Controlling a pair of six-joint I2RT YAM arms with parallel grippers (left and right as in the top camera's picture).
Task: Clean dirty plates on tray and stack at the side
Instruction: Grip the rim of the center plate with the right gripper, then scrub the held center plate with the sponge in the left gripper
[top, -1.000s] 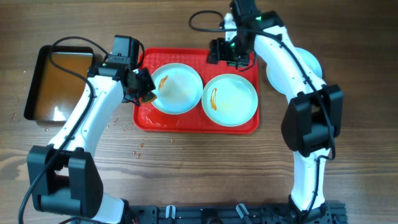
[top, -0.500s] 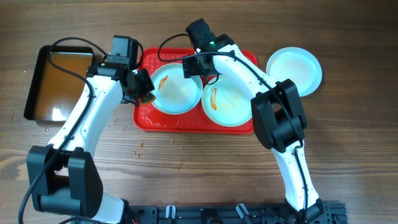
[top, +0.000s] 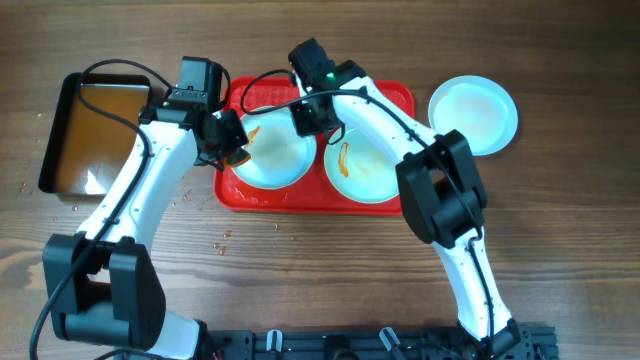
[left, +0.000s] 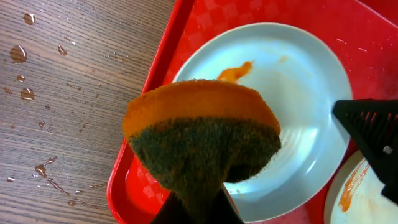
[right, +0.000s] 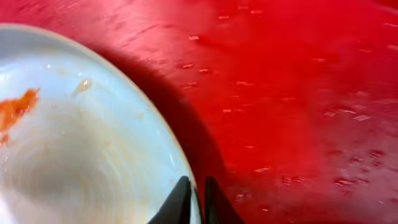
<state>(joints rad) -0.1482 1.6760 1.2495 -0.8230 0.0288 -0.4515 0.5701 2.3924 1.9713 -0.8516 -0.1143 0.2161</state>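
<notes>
Right gripper (right: 194, 193): swung from upper right of tray (top: 290, 197) to left plate (top: 265, 165); pincer, wide before, now clamped on rim. Left gripper (left: 196, 205): clamped on sponge (left: 202, 134), unmoved. Plate looks braced for scrubbing; 2 smeared plates remain.

A brown wood-grain table (top: 300, 270) under a red tray — evenly lit, with a few water drops (left: 18, 54) beaded on the wood.

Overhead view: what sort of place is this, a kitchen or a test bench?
Probably a lab bench staged for dishwashing, not a kitchen: two robot arms at a wooden table, sauce-smeared plates on a red tray, and a black tray of brownish water.
</notes>
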